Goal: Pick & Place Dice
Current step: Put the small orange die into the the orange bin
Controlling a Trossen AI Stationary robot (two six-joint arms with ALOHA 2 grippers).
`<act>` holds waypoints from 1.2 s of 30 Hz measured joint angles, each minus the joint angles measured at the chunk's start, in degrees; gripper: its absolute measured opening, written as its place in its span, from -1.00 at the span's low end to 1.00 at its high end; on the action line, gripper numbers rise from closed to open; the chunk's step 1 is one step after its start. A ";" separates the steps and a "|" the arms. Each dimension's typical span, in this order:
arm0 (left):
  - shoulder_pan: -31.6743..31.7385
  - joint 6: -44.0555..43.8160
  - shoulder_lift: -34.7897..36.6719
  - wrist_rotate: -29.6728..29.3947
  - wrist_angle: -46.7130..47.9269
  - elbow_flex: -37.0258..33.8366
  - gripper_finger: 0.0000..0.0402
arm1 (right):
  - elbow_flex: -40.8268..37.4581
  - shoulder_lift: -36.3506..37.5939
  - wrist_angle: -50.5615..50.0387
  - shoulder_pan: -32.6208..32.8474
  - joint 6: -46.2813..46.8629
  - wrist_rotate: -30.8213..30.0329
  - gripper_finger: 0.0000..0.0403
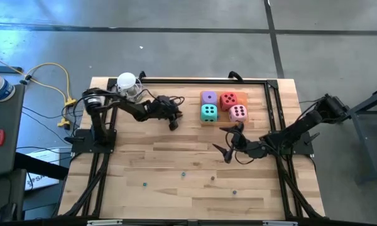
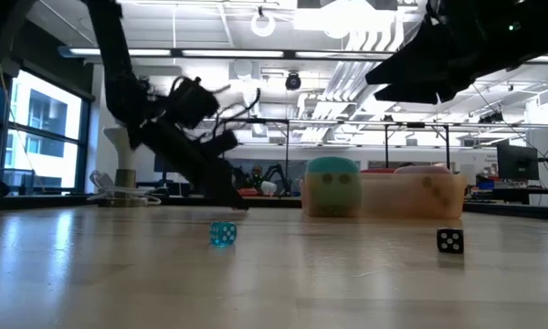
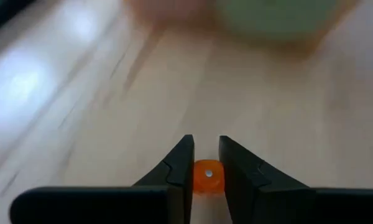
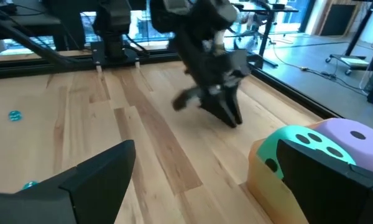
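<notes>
Altogether four large dice point(image 1: 222, 105) — left end effector point(image 3: 206, 163) pinching one small orange die point(image 3: 207, 177), right end effector point(image 1: 226, 139) agape.

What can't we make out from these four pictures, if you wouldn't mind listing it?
- Small orange die, left wrist view: it sits between the left gripper's fingers, which cover its sides; in the high view the gripper hides it.
- Large dice behind the tray, low view: blurred; pips and colours unclear.
- Tiny dice on the table, high view: too small to read.
- Purple die, right wrist view: partly behind a finger.
</notes>
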State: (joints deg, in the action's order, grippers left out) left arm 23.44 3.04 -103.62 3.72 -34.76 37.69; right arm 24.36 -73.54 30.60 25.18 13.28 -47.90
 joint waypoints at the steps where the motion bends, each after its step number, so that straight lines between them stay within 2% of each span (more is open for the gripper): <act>1: -0.70 0.41 1.96 0.16 0.33 0.13 -0.74 | 0.00 0.00 -0.01 -0.29 0.08 0.05 0.90; 6: -4.35 1.24 9.77 -0.31 -1.66 0.38 -0.74 | 0.00 0.00 -0.32 -1.26 0.64 0.35 0.90; 11: -6.58 1.03 11.30 -0.15 -11.60 1.21 -0.74 | 0.00 0.00 -0.25 -1.32 3.33 0.36 0.90; 15: -5.74 0.06 8.40 -0.68 -11.74 5.37 -0.73 | 0.00 0.00 0.30 -1.32 3.39 0.35 0.90; 25: -5.20 -1.80 -5.13 1.09 -10.80 19.26 -0.73 | 0.00 0.00 1.37 -1.28 3.01 0.33 0.90; 31: -5.20 -2.93 -8.23 1.41 -10.78 21.58 -0.72 | 0.00 0.00 1.26 -1.30 2.97 0.33 0.90; 36: -4.57 -1.14 -8.74 2.98 -12.22 21.64 -0.56 | 0.00 0.00 1.00 -1.30 2.99 0.33 0.90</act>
State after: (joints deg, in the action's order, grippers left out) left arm 18.88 1.89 -112.36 6.70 -46.98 59.33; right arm 24.36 -73.54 31.59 23.88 16.27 -47.57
